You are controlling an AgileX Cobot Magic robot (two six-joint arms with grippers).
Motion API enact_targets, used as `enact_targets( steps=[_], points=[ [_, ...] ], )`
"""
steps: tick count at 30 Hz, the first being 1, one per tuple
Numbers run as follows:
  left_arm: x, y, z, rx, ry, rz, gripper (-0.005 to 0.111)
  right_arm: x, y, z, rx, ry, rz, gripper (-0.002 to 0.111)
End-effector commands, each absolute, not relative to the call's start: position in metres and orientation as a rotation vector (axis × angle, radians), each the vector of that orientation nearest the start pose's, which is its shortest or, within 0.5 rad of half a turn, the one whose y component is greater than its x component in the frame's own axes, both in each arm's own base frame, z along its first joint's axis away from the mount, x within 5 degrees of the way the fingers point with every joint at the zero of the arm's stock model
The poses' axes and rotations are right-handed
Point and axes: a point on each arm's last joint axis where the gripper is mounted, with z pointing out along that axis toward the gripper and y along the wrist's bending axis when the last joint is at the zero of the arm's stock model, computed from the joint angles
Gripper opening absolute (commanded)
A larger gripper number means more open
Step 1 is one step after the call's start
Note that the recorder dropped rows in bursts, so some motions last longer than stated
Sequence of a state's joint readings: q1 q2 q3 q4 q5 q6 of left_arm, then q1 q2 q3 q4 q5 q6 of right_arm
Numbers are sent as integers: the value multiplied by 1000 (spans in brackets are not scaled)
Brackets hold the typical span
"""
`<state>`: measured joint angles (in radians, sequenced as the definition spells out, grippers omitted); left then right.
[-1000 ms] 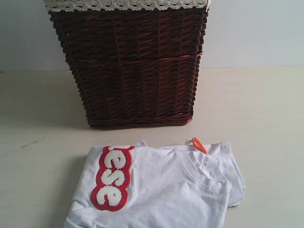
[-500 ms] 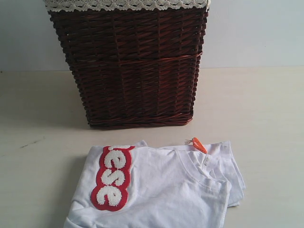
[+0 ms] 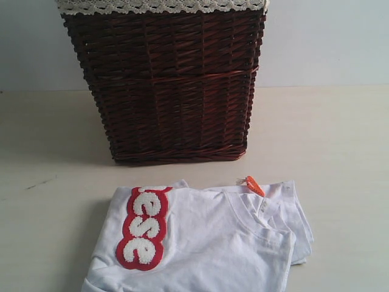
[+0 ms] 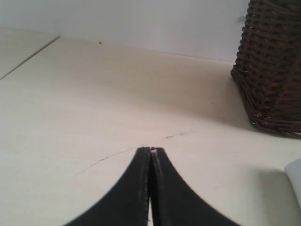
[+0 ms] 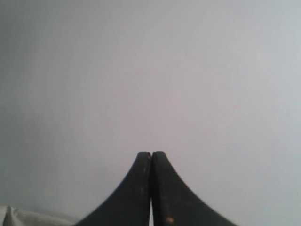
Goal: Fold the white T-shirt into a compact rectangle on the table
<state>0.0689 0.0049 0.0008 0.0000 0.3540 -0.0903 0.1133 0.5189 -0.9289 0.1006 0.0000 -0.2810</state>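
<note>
Exterior view: we see the white T-shirt (image 3: 206, 243) lying folded on the pale surface (image 3: 340, 152), near a brown wicker basket (image 3: 170, 91) with a lace trim (image 3: 158, 6) and apart from it. A red patch (image 3: 144, 228) of fuzzy white letters runs along one folded edge, and a small orange tag (image 3: 255, 185) sticks out by the collar. In the left wrist view, the left tool (image 4: 150, 149) is clenched, tips pressed together, grasping nothing. The basket and a white corner of the shirt lie ahead of it, well apart. The right tool (image 5: 151, 153) is likewise clenched and empty, facing a plain pale wall (image 5: 150, 70).
</note>
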Motion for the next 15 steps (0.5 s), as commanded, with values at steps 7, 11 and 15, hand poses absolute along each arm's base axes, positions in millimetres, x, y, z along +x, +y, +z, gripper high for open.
enact_targets(
  steps=[7,11,15],
  points=[
    [53,4,181,-146,1830,-11,0,63,-12,404,31,1169,-274,0],
    [53,4,181,-146,1830,-11,0,50,-12,347,66,1207,-298,0],
    [53,4,181,-146,1830,-11,0,43,-10,309,107,1216,-241,0]
  ],
)
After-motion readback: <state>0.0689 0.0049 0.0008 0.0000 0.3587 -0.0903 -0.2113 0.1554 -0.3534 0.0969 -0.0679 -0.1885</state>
